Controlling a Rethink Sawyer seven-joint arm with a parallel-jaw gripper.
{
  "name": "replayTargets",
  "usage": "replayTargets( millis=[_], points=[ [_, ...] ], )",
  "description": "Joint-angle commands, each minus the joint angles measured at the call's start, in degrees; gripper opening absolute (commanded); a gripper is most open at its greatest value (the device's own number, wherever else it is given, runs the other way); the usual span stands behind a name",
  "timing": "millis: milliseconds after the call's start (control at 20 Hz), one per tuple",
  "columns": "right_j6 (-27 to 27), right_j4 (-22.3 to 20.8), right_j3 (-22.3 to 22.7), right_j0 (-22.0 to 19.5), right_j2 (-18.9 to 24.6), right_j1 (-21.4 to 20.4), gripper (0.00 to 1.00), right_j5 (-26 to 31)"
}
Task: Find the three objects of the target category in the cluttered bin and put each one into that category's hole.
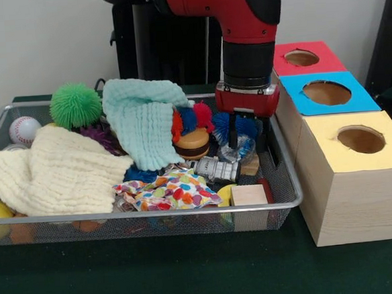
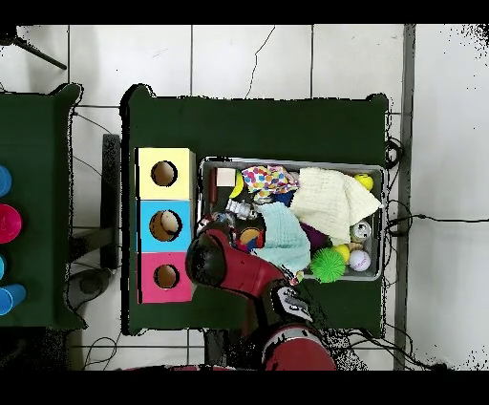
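Where mesh bin sags, fuzzy cloths

Your desk wears a dark green cloth. Two things sit right on it. One is the wire bin, and your fingers hang down inside its end nearest the boxes. The other is a row of three wooden boxes, just beside the bin on the far side of its wall from your fingers. The boxes touch each other in a line. The red top is one end, the blue top is in the middle, and the yellow top is the other end. Each top has one round hole.
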Motion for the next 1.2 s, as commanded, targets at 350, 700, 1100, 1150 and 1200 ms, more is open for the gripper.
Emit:
replayTargets(
  millis=[350,700,1100,1150,1200],
  points=[
    [11.26,6.78,-4.42,5.82,-5.64,9.48,1.00,-2.19],
    [10.04,7.04,-6.05,6.66,-7.17,11.65,0.00,-1.13],
    [9.33,8.52,-6.75,7.66,-8.50,10.80,0.00,3.44],
    [9.62,8.90,-6.47,8.11,-8.92,10.48,0.00,3.30],
    [9.86,9.01,-6.06,7.89,-8.59,9.61,0.00,4.04]
  ],
)
